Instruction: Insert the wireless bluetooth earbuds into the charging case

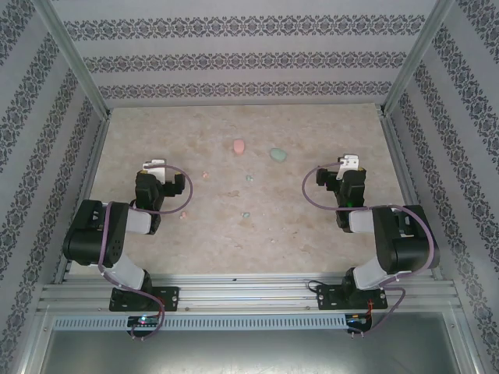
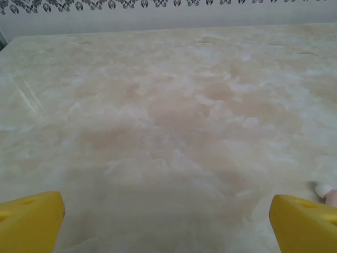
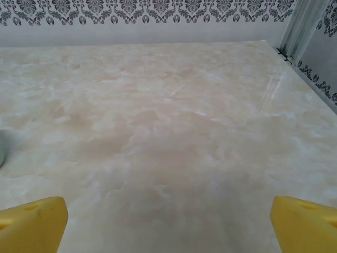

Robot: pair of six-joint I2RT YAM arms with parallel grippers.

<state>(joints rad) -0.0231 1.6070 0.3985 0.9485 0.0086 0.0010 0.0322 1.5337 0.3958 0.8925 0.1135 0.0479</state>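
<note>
Two oval charging cases lie shut at the back middle of the table, a pink case [image 1: 238, 146] and a pale green case [image 1: 277, 155]. Tiny earbuds are scattered in front of them: a pinkish bud [image 1: 206, 175], a second pinkish bud [image 1: 183, 215] by the left arm's cable, and two pale green buds [image 1: 249, 178] [image 1: 245, 214]. My left gripper [image 1: 153, 166] [image 2: 166, 211] is open over bare table, with a pinkish bud [image 2: 324, 190] just past its right finger. My right gripper [image 1: 350, 164] [image 3: 168, 211] is open too, with nothing between its fingers.
The marble-patterned table [image 1: 312, 234] is walled by patterned panels and metal posts [image 3: 300, 23]. A pale rounded edge [image 3: 2, 147] shows at the left border of the right wrist view. Both arms sit folded near the front corners.
</note>
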